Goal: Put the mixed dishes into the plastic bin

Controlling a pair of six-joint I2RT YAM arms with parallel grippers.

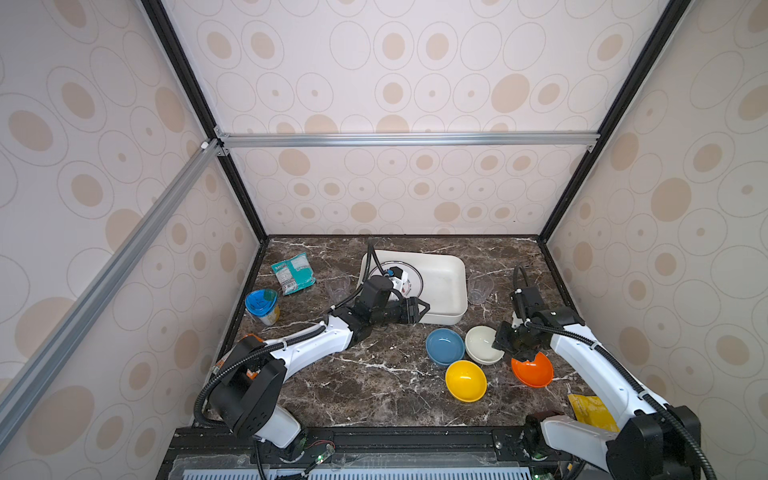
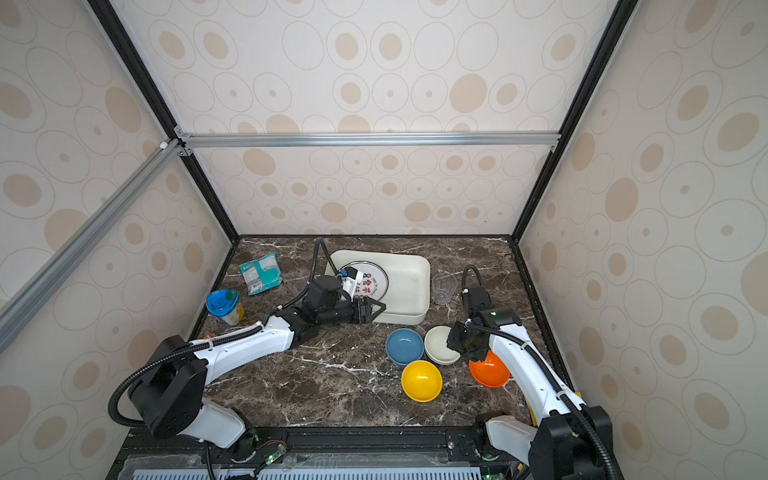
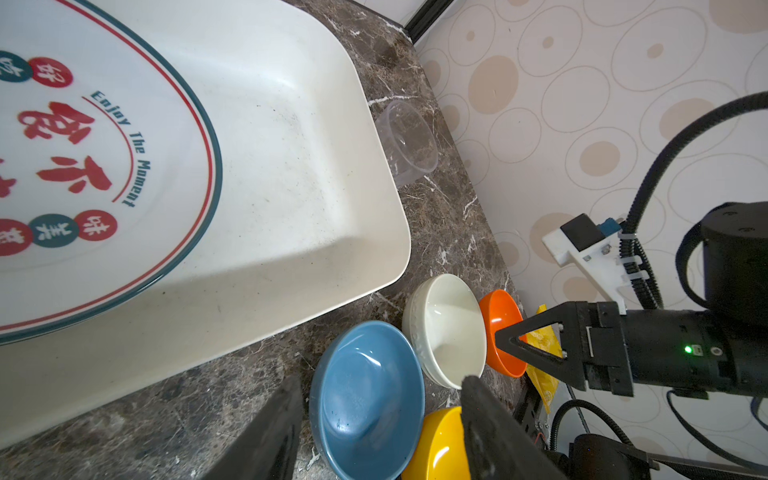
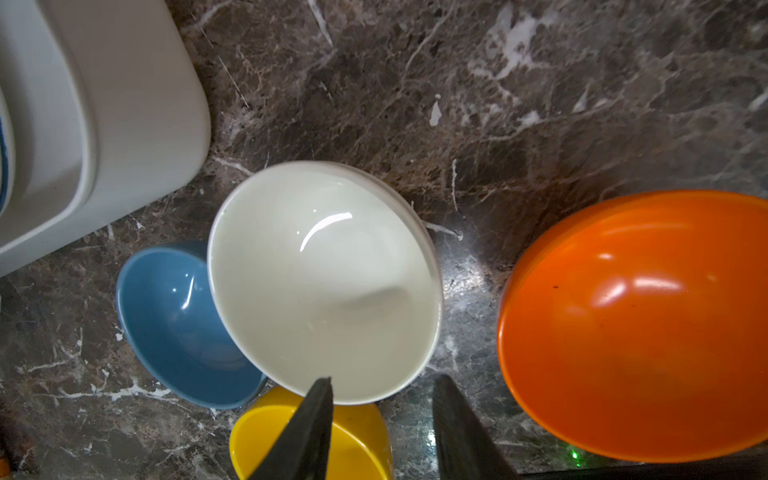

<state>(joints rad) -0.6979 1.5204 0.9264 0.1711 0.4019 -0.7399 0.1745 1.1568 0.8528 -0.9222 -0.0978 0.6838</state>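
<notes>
right gripper (image 4: 384, 380): jaws apart, above the rim of the cream bowl (image 4: 324, 282), not yet around it. left gripper (image 3: 382, 380): jaws spread, empty, blue bowl (image 3: 365, 395) just ahead, bin (image 1: 446, 286) alongside holding one plate (image 3: 104, 166).

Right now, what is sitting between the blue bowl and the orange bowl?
The cream bowl sits between the blue bowl and the orange bowl. Both top views show it.
</notes>
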